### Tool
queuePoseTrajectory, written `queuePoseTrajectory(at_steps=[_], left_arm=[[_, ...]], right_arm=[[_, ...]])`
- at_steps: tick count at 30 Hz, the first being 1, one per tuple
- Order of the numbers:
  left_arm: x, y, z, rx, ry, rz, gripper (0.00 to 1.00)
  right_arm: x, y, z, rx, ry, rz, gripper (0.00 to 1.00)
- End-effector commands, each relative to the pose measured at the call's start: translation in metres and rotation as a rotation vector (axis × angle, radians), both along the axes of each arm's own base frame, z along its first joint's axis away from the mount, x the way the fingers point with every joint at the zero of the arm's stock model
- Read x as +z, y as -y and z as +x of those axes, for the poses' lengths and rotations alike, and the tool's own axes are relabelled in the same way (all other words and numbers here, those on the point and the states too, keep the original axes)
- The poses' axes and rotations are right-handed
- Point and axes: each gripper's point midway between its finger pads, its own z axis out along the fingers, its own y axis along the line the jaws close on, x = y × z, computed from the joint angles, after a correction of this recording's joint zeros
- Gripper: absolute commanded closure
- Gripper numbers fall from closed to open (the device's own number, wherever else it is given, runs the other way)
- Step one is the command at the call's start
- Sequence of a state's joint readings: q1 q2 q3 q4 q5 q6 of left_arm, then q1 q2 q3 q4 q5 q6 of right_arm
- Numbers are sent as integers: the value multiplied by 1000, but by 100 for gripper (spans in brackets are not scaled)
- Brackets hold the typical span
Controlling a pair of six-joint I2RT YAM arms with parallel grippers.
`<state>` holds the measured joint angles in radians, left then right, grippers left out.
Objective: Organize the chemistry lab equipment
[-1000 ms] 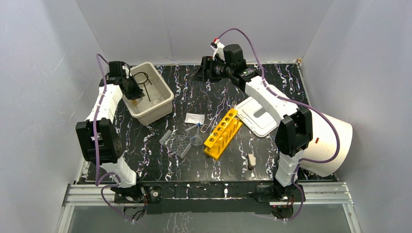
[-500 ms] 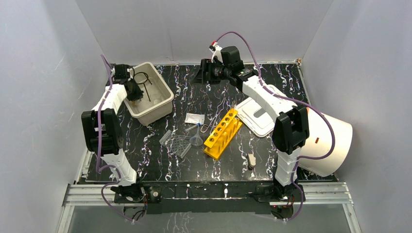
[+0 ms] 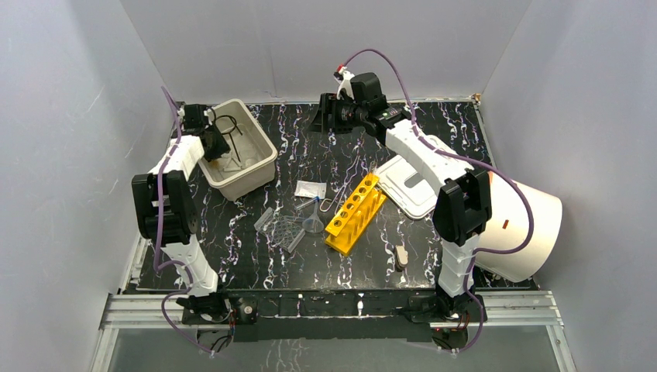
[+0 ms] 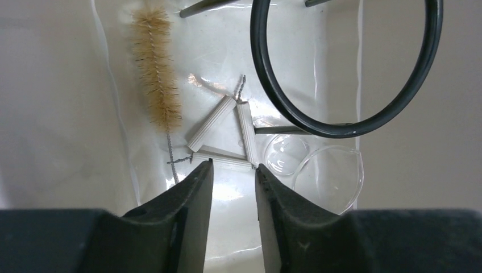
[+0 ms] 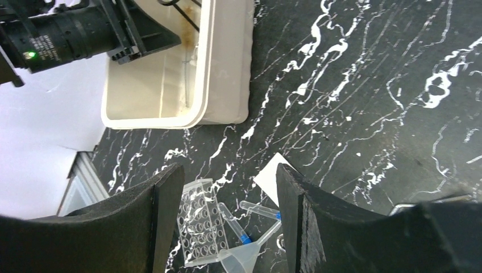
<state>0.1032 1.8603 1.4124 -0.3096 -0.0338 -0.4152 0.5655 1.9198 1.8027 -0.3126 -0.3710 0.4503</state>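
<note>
Hovering in the beige bin (image 3: 249,174) with left gripper (image 4: 233,168) narrowly parted, empty, over the clay triangle (image 4: 211,123), right gripper (image 5: 227,176) wide, empty, right of the bin; risks hooking the black ring (image 4: 335,131) on withdrawal.

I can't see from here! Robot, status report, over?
Both jaws open, empty. Left over bin: brush, ring, triangle inside. Rack, funnel on table. Nothing in the way.

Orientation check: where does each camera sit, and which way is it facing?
Top external: above and behind the bases, looking down on the table; both arms show.
Left wrist: over the beige bin, looking down at brush and black ring; left gripper at bottom.
Right wrist: high at the far edge, looking down toward the clear tray; right gripper at bottom.
Shared: the beige bin, in all three.
</note>
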Motion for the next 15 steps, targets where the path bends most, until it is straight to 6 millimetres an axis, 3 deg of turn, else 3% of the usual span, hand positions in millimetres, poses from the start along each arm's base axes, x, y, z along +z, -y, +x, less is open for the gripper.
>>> queuePoseTrajectory(at_steps=[1, 4, 7, 15], left_arm=[[18, -4, -5, 17, 21, 18, 66], [25, -2, -10, 20, 16, 8, 63], [49, 3, -13, 13, 50, -13, 60], [112, 29, -37, -44, 145, -119, 41]], right_arm=[[25, 0, 8, -47, 103, -36, 31], [20, -2, 4, -51, 103, -66, 31], [8, -4, -3, -52, 108, -122, 31], [-52, -5, -31, -39, 115, -392, 30]])
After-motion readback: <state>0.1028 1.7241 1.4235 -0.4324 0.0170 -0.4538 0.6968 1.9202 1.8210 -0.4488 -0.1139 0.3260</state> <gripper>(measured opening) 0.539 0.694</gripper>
